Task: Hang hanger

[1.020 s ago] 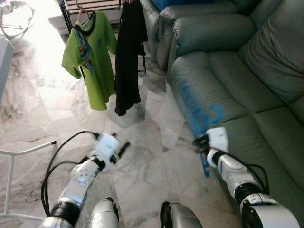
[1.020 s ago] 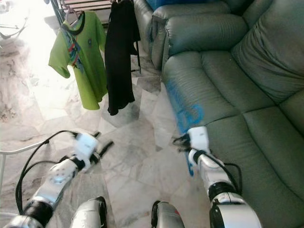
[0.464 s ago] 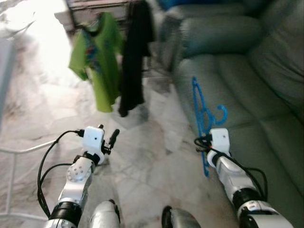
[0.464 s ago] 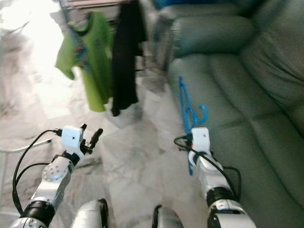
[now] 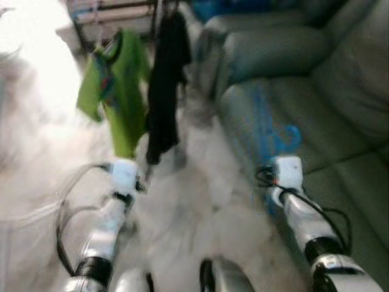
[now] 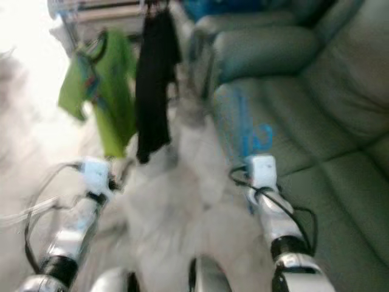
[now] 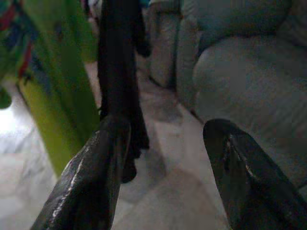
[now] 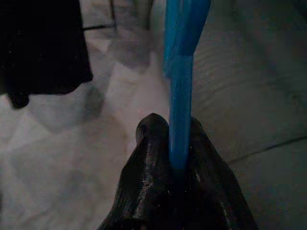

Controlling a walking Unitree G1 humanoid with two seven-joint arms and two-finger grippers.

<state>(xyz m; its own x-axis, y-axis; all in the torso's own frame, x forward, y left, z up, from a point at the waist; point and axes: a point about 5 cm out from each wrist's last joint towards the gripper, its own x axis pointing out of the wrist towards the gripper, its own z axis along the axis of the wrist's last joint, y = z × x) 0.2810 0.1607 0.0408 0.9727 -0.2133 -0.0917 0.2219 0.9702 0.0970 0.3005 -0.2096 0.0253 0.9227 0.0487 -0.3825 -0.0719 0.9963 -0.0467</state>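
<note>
The head views are blurred, yet the main things can be made out. The right gripper (image 8: 178, 143) is clamped on a blue hanger (image 8: 181, 72): in the right wrist view its two black fingers (image 8: 148, 143) press against either side of the blue plastic bar, which runs on away from the fingertips. In the head views the hanger (image 5: 267, 131) rises as a blue smear from the right wrist, in front of the seat edge of the grey-green sofa (image 5: 328, 91) that takes up the right side of the scene. The right arm (image 5: 304, 216) reaches forward just beside the sofa's front. The left gripper (image 7: 165, 143) is held forward over the pale marble floor (image 5: 194, 201) with its fingers (image 7: 91, 177) spread apart and nothing between them. Ahead of the robot, a green T-shirt (image 5: 118, 91) and a black garment (image 5: 165, 85) hang side by side from a clothes rack (image 5: 121, 9) whose dark bars show faintly at the top. The black garment hangs between the green shirt and the sofa. The hanger is well apart from the rack. Black cables loop along both silver arms.
</note>
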